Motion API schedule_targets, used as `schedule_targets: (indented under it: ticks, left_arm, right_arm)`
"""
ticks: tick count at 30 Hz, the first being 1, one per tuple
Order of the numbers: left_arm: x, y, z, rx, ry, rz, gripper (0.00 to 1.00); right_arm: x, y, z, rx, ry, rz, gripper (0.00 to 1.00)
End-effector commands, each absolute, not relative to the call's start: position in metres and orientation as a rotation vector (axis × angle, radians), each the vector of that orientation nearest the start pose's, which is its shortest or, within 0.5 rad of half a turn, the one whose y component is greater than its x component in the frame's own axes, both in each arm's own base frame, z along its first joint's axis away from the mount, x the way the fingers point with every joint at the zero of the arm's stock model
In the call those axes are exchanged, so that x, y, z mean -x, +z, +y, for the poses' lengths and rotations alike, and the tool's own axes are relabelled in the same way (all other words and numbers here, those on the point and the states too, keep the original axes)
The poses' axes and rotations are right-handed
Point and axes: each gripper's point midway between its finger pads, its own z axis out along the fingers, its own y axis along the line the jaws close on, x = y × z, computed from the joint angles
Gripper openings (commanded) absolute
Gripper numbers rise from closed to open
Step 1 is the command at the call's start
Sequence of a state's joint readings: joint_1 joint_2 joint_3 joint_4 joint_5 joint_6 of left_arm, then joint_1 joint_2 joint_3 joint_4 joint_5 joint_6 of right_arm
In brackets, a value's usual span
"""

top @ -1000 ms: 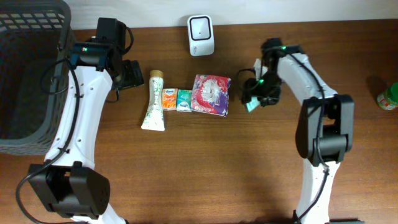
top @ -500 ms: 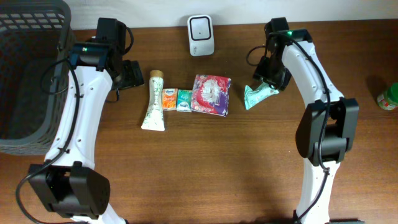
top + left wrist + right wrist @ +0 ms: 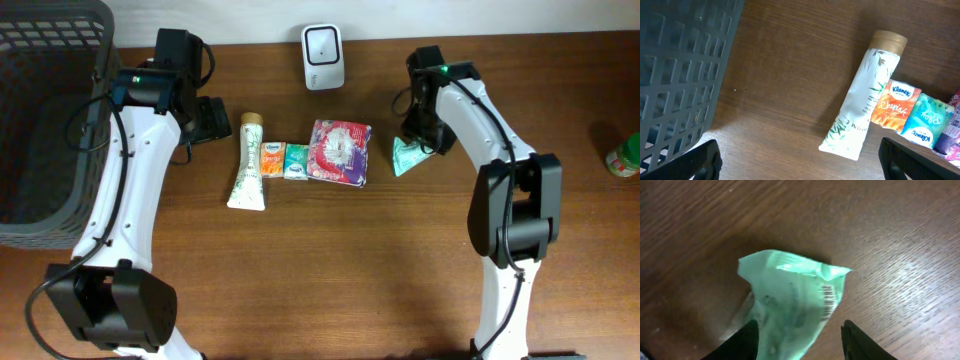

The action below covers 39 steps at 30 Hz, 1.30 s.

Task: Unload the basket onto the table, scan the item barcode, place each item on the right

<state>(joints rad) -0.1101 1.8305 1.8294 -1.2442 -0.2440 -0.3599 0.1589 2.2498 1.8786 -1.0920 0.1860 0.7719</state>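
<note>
Overhead: a crumpled mint-green plastic packet (image 3: 407, 157) lies on the grained wooden table (image 3: 330, 270), right of the rounded white scanner (image 3: 323, 57), under the right gripper (image 3: 417, 135); left wrist: the left gripper (image 3: 800, 156) has its black fingers wide apart, with a smooth brown-capped tube (image 3: 865, 100) in view; right wrist: the fingers (image 3: 742, 340) stand apart astride the glossy packet, barcode upward.

One white scanner (image 3: 323, 57). In front of it: one tube (image 3: 246, 162), two tissue packs (orange pack (image 3: 271, 160), teal pack (image 3: 296, 161)), one floral pack (image 3: 340, 152), one green packet (image 3: 407, 155). Left of it, one basket (image 3: 55, 35); far right, one bottle (image 3: 623, 157).
</note>
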Motion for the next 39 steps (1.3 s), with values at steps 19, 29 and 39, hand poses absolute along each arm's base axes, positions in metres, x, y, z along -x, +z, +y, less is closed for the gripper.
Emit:
schedule_targets:
  ticks: [19,29,39]
  left_arm:
    - [-0.411,0.206,-0.004,0.406,0.224,2.714,0.99]
    - [-0.411,0.206,-0.004,0.406,0.224,2.714,0.99]
    - [-0.411,0.206,-0.004,0.406,0.224,2.715,0.99]
  right_arm:
    - [-0.45,0.058,0.109,-0.276,0.067,3.1,0.17]
    - [-0.404,0.007,0.066,-0.513,1.097,3.12,0.37]
    - [-0.422,0.099,0.057,-0.136,0.193,3.239,0.64]
